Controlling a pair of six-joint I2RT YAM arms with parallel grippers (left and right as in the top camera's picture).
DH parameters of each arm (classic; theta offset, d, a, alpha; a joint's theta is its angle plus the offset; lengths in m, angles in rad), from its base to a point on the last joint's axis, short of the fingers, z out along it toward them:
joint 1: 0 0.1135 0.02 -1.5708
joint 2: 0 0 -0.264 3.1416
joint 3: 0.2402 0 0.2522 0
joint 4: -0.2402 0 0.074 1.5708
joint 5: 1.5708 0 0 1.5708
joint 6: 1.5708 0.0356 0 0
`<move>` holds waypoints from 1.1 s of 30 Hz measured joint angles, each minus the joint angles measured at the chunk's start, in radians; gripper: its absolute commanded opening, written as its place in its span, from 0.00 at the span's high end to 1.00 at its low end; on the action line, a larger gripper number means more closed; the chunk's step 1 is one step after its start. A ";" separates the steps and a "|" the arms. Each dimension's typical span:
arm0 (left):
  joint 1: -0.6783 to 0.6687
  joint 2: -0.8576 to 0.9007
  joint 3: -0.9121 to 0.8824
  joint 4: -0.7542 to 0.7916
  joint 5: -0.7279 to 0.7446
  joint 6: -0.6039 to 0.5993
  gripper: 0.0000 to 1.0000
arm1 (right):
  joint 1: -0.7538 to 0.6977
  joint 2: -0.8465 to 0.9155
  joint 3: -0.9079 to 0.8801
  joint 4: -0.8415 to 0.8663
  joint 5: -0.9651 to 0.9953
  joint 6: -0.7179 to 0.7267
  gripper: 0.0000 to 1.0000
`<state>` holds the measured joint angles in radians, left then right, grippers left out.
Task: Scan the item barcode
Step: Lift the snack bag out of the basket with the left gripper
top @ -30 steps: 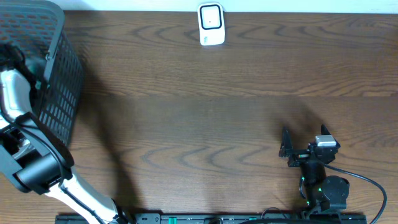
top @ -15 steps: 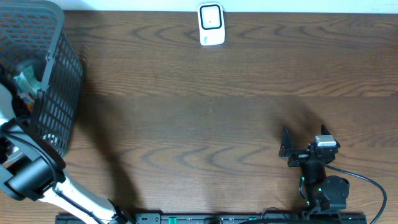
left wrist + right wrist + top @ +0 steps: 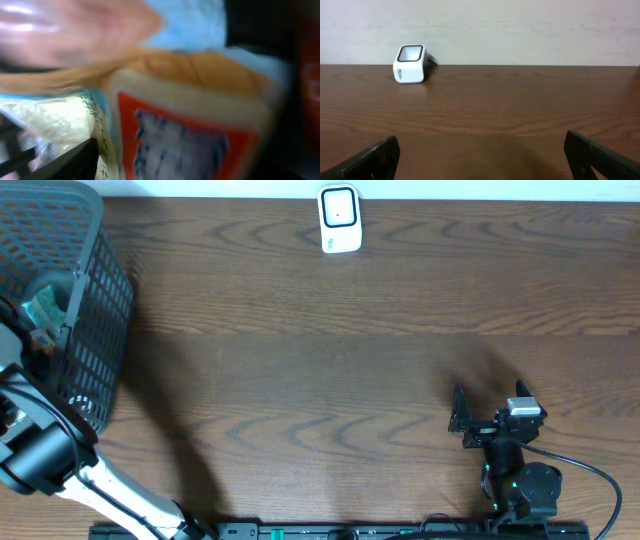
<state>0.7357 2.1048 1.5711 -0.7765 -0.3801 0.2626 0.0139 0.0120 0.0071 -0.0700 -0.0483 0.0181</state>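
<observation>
Left arm [image 3: 45,460] reaches into the basket [image 3: 95,320], with the left gripper [image 3: 35,328] right up against a packet [image 3: 190,130] printed in orange, light blue and red. The wrist view is blurred and shows only one dark finger [image 3: 75,160], so I can't tell if it's clamped on the packet or loose. Packet is inside the basket at the table's [image 3: 330,360] far-left corner, well apart from the white scanner [image 3: 340,220] at the far edge. Right gripper [image 3: 480,145] is held well above the table on the near side, jaws spread wide, nothing between them.
</observation>
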 measured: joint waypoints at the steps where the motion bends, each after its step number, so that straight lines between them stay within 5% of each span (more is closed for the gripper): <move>1: -0.001 0.001 0.000 0.001 -0.008 0.000 0.20 | 0.000 0.000 0.000 0.000 0.000 0.000 0.01; 5: 0.000 -0.001 0.000 0.001 -0.006 0.000 0.30 | 0.000 0.000 0.000 0.000 0.000 0.000 0.01; 6: 0.000 -0.001 0.000 0.000 -0.003 -0.002 0.51 | 0.000 0.000 0.000 0.000 0.000 0.000 0.01; 8: 0.000 0.000 0.000 0.000 0.011 -0.004 0.78 | 0.000 0.000 0.000 0.000 0.000 0.000 0.01; 10: 0.001 0.001 0.000 -0.002 0.027 0.000 0.92 | 0.000 0.000 0.000 0.000 0.000 0.000 0.01; 20: 0.002 -0.014 0.000 -0.013 0.062 -0.050 0.93 | 0.000 0.000 0.000 0.000 0.000 0.000 0.01; 33: 0.009 -0.327 -0.003 0.092 0.487 -0.201 0.93 | 0.000 0.000 0.000 0.000 0.000 0.000 0.01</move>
<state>0.7444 1.7775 1.5677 -0.6846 0.1066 0.0616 0.0139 0.0120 0.0071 -0.0700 -0.0486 0.0181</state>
